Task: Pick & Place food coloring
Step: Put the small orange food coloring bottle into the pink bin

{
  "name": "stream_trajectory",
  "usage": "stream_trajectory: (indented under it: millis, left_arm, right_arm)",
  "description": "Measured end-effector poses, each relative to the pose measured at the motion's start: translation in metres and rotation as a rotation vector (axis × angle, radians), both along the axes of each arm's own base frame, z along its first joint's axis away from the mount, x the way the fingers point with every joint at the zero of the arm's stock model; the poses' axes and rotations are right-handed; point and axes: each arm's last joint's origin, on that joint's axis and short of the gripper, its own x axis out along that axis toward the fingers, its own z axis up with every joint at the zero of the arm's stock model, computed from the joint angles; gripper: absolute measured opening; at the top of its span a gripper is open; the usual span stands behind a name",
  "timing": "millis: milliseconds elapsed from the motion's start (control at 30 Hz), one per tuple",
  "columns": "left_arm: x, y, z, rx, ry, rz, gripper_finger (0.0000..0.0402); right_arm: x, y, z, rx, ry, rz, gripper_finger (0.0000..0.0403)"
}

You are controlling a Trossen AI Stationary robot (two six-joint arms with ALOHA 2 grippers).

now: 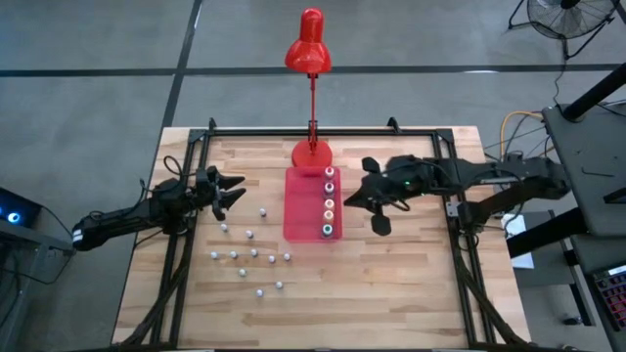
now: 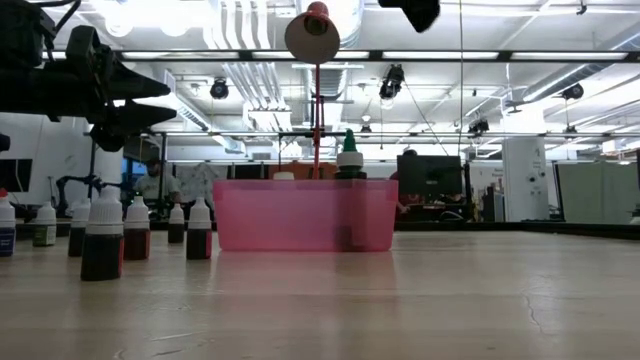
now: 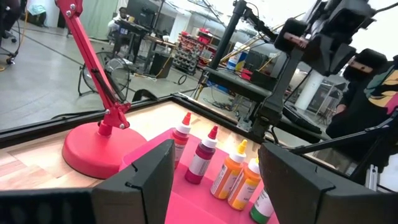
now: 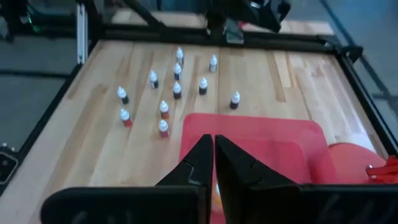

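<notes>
My view of the table is fair from above, though its far corners run under the dark frame. The red tray sits just left of my right gripper; in the right wrist view my own fingers hide its near edge and the capped row. The red lamp stands beyond the tray's far end, its base touching or nearly touching it; I cannot tell which.

My right gripper hovers above the tray's right edge, empty, with its fingers pressed together. My left gripper waits well to the left, fingers spread with nothing between them.

The five bigger bottles stand upright in a line along the tray's right side, directly below and beside the right gripper. From the left wrist I see pink, red, orange and yellow caps; the fifth, green with a white label, is partly hidden behind my gripper's right finger.

The smaller bottles are scattered upright on bare wood, between the left gripper and the tray and nearer the front edge. They have whitish caps over dark or reddish bodies; from above, only pale dots.
</notes>
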Motion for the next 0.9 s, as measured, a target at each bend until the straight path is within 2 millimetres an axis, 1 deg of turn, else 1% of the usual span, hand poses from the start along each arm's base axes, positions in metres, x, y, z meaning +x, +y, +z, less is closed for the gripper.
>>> stream_trajectory:
  millis: [267,433,533,667,800,900]
  left_arm:
    - [0.000,0.000,0.000,0.000,0.000,0.000,0.0204]
    - [0.000,0.000,0.000,0.000,0.000,0.000,0.0204]
    - [0.000,0.000,0.000,0.000,0.000,0.000,0.0204]
    - [0.000,0.000,0.000,0.000,0.000,0.000,0.0204]
    - [0.000,0.000,0.000,0.000,0.000,0.000,0.0204]
    - [0.000,0.000,0.000,0.000,0.000,0.000,0.0204]
  right_arm:
    - [-0.030,-0.008,-0.043,0.022,-0.131,-0.022,0.0008]
    - [-0.046,-0.005,-0.066,0.069,-0.226,0.100,0.0008]
    - [-0.054,-0.002,-0.079,0.112,-0.285,0.134,0.0008]
    - [-0.067,0.002,-0.100,0.162,-0.340,0.130,0.0008]
    - [-0.080,0.003,-0.123,0.197,-0.383,0.071,0.0008]
    - [-0.089,0.006,-0.136,0.226,-0.433,0.074,0.0008]
